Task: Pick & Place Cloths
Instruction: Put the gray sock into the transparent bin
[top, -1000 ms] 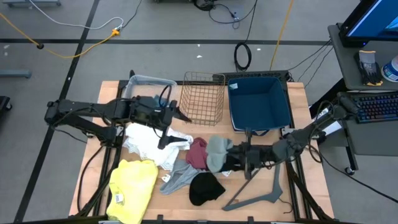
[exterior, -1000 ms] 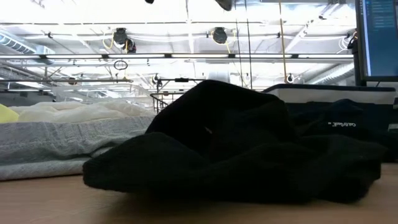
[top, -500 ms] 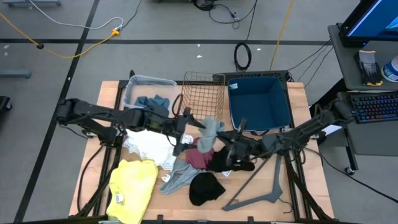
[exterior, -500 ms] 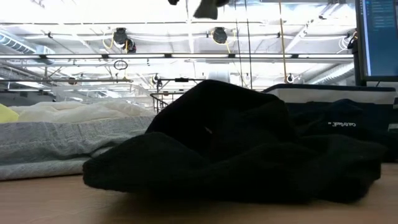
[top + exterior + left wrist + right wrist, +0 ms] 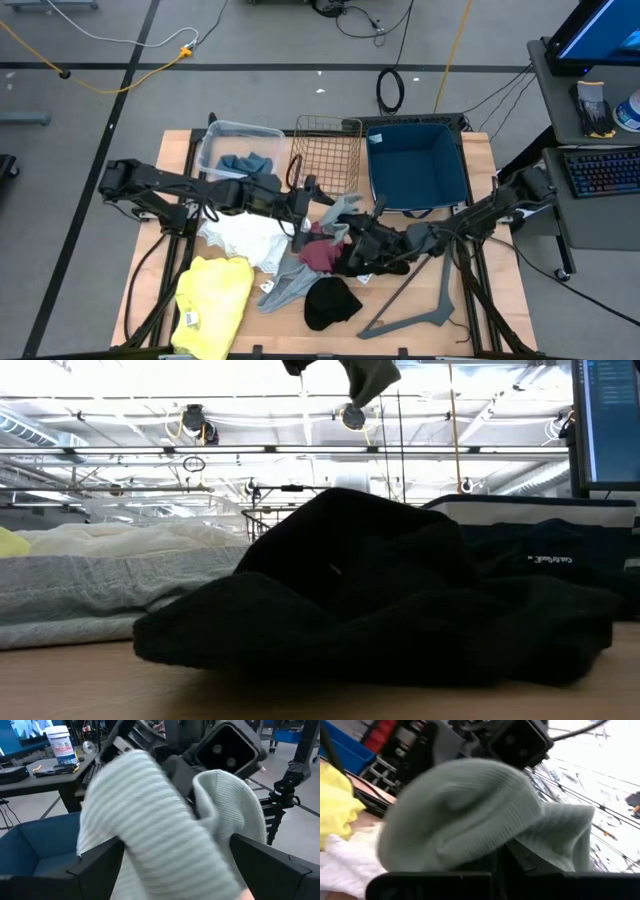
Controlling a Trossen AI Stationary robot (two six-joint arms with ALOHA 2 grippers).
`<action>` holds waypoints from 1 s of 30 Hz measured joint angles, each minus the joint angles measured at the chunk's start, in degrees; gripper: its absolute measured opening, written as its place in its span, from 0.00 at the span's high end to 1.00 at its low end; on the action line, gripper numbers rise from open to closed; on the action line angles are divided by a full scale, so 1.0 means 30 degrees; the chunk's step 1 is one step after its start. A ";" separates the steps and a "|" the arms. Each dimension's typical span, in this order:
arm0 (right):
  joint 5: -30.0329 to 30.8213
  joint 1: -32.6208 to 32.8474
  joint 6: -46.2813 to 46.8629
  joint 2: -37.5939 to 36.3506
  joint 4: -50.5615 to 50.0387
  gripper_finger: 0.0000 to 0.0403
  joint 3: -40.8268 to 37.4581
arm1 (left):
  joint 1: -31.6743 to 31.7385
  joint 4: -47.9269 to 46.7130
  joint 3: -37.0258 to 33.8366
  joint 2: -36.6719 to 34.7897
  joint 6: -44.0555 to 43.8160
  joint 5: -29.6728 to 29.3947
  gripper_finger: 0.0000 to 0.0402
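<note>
We've got both arms meeting mid-table w/ the grey cloth (image 5: 343, 207) between them. The right gripper (image 5: 352, 226) is clamped tight on it and has it lifted off the table; in the low view it hangs at the top of the pic (image 5: 368, 377). The left gripper (image 5: 313, 203) sits right up against the same cloth from the other side, fingers (image 5: 100, 865) spread as wide as they go, one on each side of the fabric. We can't tell if they actually pinch it, looks like they just straddle it.

Rest of the cloths, relative to the right gripper: maroon (image 5: 318, 252) is right under/beside it, black (image 5: 331, 302) a bit further toward the near edge, white (image 5: 240, 237) and yellow (image 5: 212, 304) off past the left gripper, well apart. A blue piece (image 5: 246, 163) is already in the clear bin (image 5: 214, 133) behind the left arm. Another grey cloth (image 5: 284, 285) lies flat between yellow and black.

Behind the grippers: wire basket (image 5: 326, 158) and blue tub (image 5: 417, 166), side by side. Hanger (image 5: 420, 310) is on the table near the right arm.
</note>
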 joint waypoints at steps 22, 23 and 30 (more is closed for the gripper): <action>-0.1010 0.0208 0.0761 0.0017 0.0184 0.96 0.0000 | 0.0181 -0.1851 0.0000 -0.0003 0.1547 -0.0860 0.91; -0.0998 0.0271 0.1126 0.0010 -0.0006 0.95 0.0000 | 0.0177 -0.2018 0.0000 -0.0009 0.1764 -0.0931 0.95; -0.1046 0.1074 0.3547 0.0010 -0.2773 0.86 0.0000 | 0.0193 -0.4129 0.0000 -0.0022 0.2078 -0.3909 0.95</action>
